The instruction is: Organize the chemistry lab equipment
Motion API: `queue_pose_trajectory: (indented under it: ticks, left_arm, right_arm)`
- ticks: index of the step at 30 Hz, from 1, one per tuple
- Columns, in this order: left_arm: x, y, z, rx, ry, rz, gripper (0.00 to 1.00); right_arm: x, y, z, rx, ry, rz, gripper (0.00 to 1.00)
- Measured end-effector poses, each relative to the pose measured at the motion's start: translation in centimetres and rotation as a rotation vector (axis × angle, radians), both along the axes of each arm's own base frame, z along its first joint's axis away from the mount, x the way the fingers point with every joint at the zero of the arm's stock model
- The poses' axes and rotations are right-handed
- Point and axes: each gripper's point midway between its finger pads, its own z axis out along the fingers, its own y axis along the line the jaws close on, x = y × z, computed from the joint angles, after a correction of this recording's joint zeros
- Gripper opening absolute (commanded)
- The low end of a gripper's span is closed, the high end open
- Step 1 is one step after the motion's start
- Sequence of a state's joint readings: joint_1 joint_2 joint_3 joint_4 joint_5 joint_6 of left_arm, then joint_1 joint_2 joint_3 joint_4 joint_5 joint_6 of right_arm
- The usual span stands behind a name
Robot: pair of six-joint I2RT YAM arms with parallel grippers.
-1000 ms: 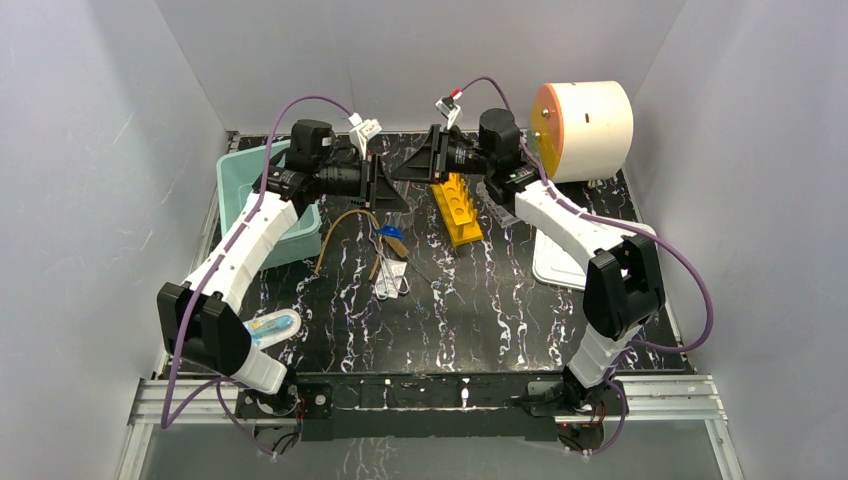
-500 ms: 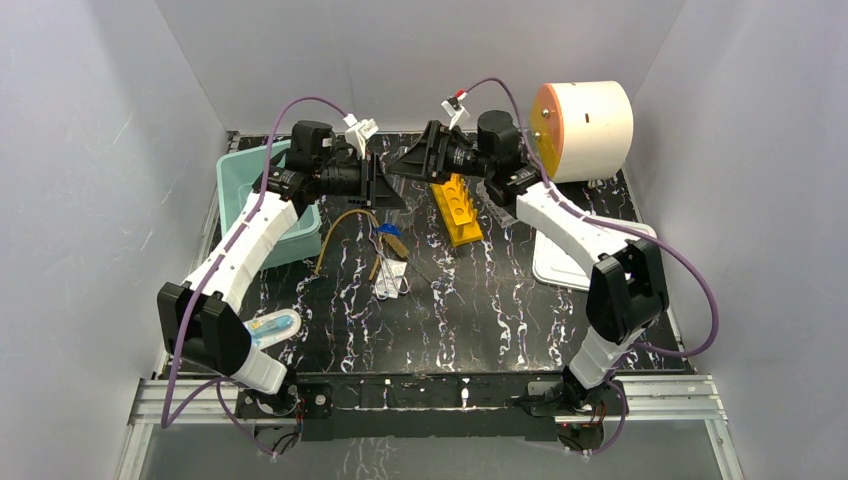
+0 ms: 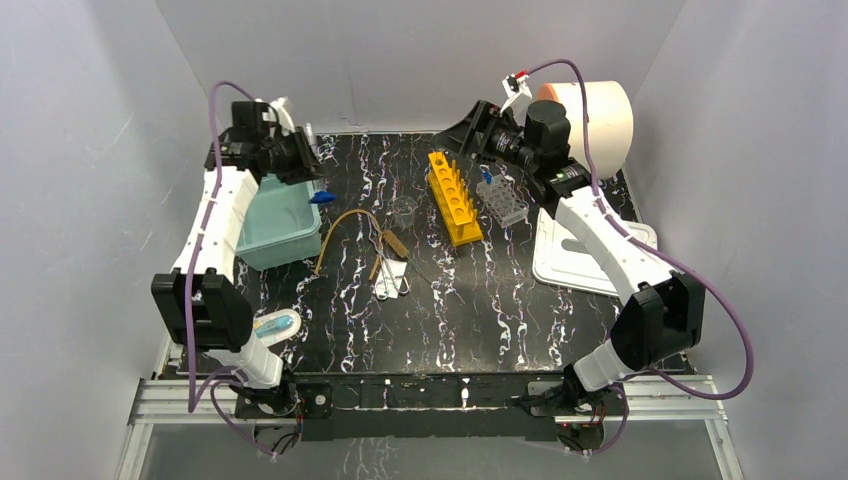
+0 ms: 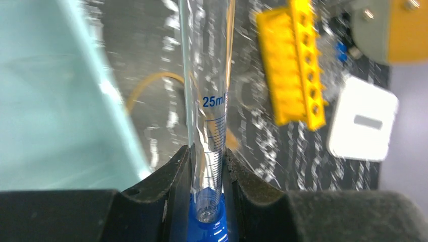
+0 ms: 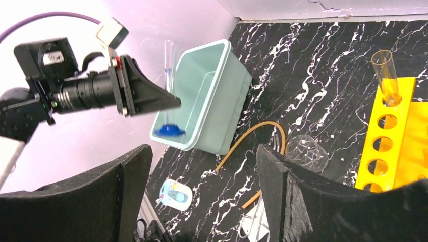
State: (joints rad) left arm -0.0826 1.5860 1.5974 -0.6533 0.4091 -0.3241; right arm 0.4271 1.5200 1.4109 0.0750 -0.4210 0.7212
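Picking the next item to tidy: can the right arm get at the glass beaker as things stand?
Probably yes. The right gripper has open, empty jaws, and the beaker stands upright, touching nothing. Only the yellow rack lies between them, so coming in from above looks workable.

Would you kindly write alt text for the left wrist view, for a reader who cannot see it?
The left gripper clamps a clear glass measuring cylinder marked 25ml, near its blue base. Behind it are a pale teal plastic bin at left and, on the black marbled table, an amber rubber tube and a yellow rack with round holes.
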Motion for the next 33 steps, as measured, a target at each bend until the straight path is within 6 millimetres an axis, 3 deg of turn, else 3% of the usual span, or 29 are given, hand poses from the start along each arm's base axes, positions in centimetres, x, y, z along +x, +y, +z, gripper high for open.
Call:
queue_pose_trajectory:
  ticks: [3, 6, 13, 17, 22, 25, 33]
  left_arm:
    - [1.8, 5.0, -0.6, 0.086, 0.022, 0.146, 0.00]
    - [2.3, 8.7, -1.4, 0.162, 0.052, 0.240, 0.00]
    - [1.9, 15.1, -4.2, 0.393, 0.134, 0.371, 0.00]
    - [2.1, 16.5, -7.0, 0.477, 0.191, 0.374, 0.00]
    - [1.2, 16.8, -13.0, 0.516, 0.326, 0.332, 0.00]
    - [0.5, 17.2, -15.5, 0.543, 0.391, 0.317, 0.00]
    - [0.3, 18.6, -17.3, 0.609, 0.406, 0.333, 0.00]
  right_arm:
    - [-0.1, -0.3, -0.5, -0.025, -0.002, -0.008, 0.82]
    - [-0.1, -0.6, -1.4, -0.060, 0.010, -0.018, 0.82]
    - [0.1, -1.7, -3.3, -0.135, 0.037, -0.039, 0.82]
    - [0.2, -2.0, -3.7, -0.162, 0.029, -0.045, 0.82]
    - [0.2, -2.1, -3.9, -0.176, 0.019, -0.041, 0.81]
    - [0.3, -2.1, -4.0, -0.182, 0.013, -0.038, 0.81]
    - [0.9, -1.9, -5.3, -0.211, 0.019, -0.032, 0.81]
